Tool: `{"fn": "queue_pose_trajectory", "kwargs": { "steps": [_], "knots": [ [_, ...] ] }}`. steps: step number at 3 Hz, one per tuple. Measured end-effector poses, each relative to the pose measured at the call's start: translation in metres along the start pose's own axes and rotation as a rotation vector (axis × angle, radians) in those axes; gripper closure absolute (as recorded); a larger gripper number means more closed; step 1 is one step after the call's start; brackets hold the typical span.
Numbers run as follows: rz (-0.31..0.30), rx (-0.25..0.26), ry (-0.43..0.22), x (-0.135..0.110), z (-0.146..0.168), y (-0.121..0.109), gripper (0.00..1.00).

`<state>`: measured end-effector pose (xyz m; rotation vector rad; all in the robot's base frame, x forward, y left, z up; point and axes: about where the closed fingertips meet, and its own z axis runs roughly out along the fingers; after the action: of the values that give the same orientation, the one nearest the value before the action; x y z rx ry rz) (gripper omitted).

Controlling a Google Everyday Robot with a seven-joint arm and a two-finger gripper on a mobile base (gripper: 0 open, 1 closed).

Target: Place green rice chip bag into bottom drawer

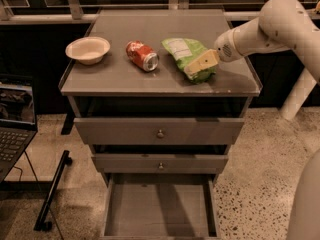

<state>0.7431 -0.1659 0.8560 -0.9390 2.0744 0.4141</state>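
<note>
The green rice chip bag (186, 55) lies on the cabinet top (115, 74), right of the middle, its white label panel facing up. My gripper (196, 68) reaches in from the right on the white arm and sits on the bag's right front part. The bottom drawer (159, 209) stands pulled open below the cabinet, its flat grey floor bare.
A red soda can (142, 55) lies on its side left of the bag. A white bowl (87, 49) stands at the top's left. Two shut drawer fronts with round knobs (160, 133) are above the open drawer. A laptop (15, 129) and a black stand (52, 194) are at the left.
</note>
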Motion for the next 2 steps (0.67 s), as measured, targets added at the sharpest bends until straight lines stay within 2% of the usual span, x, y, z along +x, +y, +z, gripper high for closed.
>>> {"fn": "queue_pose_trajectory", "kwargs": {
  "steps": [2],
  "knots": [
    [0.002, -0.002, 0.001, 0.0006, 0.0015, 0.0002, 0.40]
  ]
}}
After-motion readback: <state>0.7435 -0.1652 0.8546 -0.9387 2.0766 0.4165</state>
